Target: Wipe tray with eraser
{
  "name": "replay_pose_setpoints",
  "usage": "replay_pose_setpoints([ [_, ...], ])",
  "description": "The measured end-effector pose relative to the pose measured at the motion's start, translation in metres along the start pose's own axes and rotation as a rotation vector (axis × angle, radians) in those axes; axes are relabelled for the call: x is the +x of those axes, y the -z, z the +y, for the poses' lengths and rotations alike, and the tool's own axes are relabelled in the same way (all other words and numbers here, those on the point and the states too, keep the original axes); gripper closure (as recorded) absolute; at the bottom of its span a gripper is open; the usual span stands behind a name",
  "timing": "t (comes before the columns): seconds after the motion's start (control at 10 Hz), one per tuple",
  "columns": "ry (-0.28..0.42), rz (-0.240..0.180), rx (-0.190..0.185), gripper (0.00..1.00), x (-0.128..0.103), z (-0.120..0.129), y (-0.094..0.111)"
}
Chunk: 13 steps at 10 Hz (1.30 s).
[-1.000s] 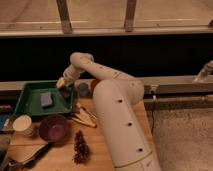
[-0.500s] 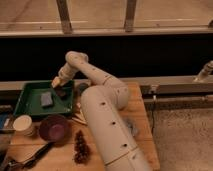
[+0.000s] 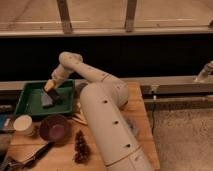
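1. Grey-blue and flat, the eraser point(image 3: 47, 99) lies on the floor of the green tray point(image 3: 31, 103), just below the hand point(image 3: 52, 90) and a little to the nearer side of it. Its long axis seems to run from the far rim of the tray toward the near rim.
2. The hand hangs over the far end of the eraser, very near to it. Whether it already touches the block, I cannot tell. Also I cannot tell if the hand is wide, narrow, or holding something.
3. My judgement: the coming move depends on this short gap. Whether the hand still needs to go down to meet the eraser, I cannot say.
4. Beyond the tray, on the counter point(image 3: 138, 111), a purple bowl point(image 3: 54, 128) and a pale cup point(image 3: 23, 124) stand on the near side of the hand, well apart from it.
5. Compared with half a second ago, the hand has travelled from above the tray's edge to over the eraser. The eraser has stayed in its place.
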<state>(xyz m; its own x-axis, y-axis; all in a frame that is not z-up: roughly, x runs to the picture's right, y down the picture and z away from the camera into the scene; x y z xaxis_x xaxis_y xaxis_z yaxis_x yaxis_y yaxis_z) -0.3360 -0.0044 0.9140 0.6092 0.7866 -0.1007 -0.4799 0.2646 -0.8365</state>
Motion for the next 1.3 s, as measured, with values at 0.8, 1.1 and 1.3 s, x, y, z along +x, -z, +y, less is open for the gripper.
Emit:
replay_pose_setpoints([
  [0.8,-0.156,-0.112,0.102,1.00,0.059,-0.002,0.030],
  [1.1,-0.136,-0.153,0.140,1.00,0.037,-0.007,0.026],
  [1.3,-0.135,-0.135,0.153,1.00,0.029,-0.028,0.026],
])
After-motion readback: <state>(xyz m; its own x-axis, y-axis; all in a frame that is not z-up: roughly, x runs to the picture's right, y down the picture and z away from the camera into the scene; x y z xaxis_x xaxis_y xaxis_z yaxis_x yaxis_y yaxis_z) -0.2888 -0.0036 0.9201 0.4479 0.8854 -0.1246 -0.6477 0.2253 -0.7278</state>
